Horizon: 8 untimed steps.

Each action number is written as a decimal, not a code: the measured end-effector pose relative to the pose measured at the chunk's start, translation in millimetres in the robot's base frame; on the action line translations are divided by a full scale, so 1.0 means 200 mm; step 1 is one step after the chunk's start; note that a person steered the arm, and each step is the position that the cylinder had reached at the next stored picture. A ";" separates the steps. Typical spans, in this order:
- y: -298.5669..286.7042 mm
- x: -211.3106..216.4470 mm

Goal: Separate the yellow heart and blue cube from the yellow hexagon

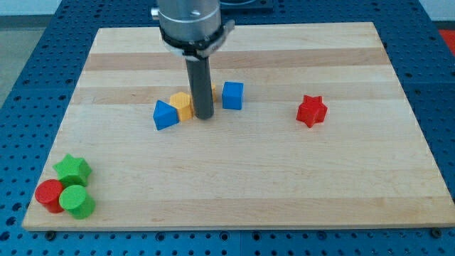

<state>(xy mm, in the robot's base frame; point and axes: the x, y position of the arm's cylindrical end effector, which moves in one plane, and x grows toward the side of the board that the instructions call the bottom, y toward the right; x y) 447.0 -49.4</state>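
1. Yellow blocks sit in a tight cluster near the middle of the surface (234, 178), toward the view's top: one yellow piece (183, 105) shows clearly to the view's left of the rod, and a sliver of a second yellow piece (214, 90) peeks out on the rod's right side. The left one shows a hexagonal top, so it is the hexagon; the other, which the rod mostly hides, must be the heart.
2. The blue cube (232, 95) stands just to the view's right of that sliver, touching or nearly so.
3. The arm has no jaws to open or close; it ends in a plain rod, and the tip (204, 116) rests on the wood right in front of the hidden yellow piece, at the cluster's lower edge.
4. The deciding relation: the cube lies to the tip's right, the hidden yellow piece straight behind the rod, the other yellow piece to its left, so a sideways sweep would likely part them.
5. A blue triangular block (166, 115) crowds the left; the right is open up to the red star (311, 110).
6. Green and red blocks (66, 188) sit far off at bottom left.
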 end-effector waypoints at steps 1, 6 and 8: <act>0.11 -0.01; 0.46 -0.17; 0.51 -0.17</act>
<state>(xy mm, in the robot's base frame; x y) 412.5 51.7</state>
